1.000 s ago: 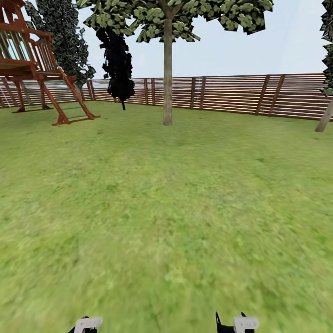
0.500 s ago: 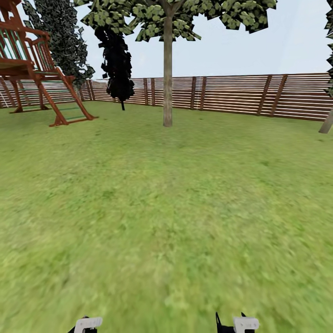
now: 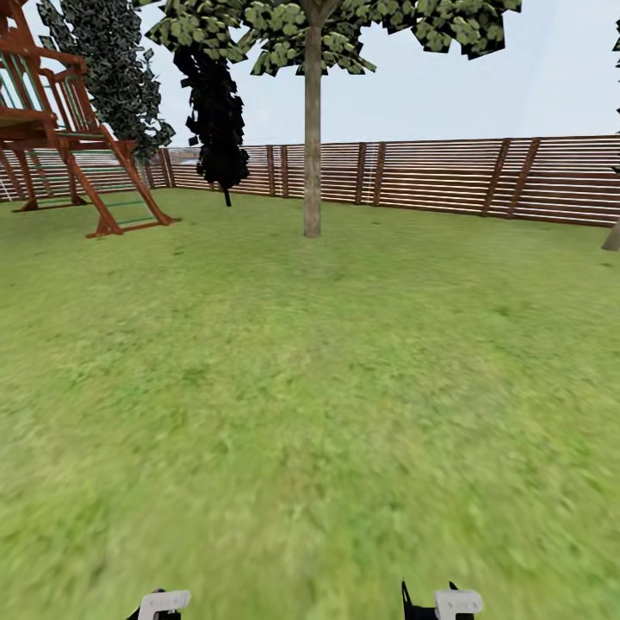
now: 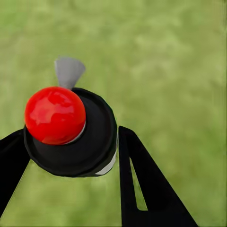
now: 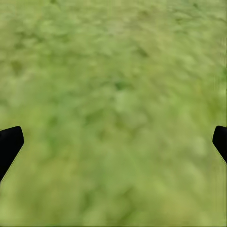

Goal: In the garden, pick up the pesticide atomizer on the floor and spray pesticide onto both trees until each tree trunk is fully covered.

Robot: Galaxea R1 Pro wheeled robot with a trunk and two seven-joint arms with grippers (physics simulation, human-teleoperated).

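My left gripper [image 4: 69, 147] is shut on the pesticide atomizer [image 4: 71, 130], its black fingers [image 4: 137, 179] pressing either side of the black cap. The cap carries a red ball and a grey nozzle, seen over the grass. In the right wrist view my right gripper [image 5: 113, 142] is open with only lawn between its fingertips. Straight ahead across the garden lawn stands one tree with a pale straight tree trunk [image 3: 312, 138] and a leafy crown. The base of a second leaning trunk [image 3: 612, 236] shows at the far right edge.
A brown slat fence [image 3: 430, 176] closes the back of the lawn. A red-brown wooden play frame with a ladder [image 3: 82, 138] stands far left, with a black conifer [image 3: 213, 112] beside it. White parts of my arms [image 3: 164, 603] show at the bottom edge.
The whole view has shifted slightly: the fence and play frame look a little nearer and the right-hand trunk has slid toward the picture's edge. The arms keep their place in the frame.
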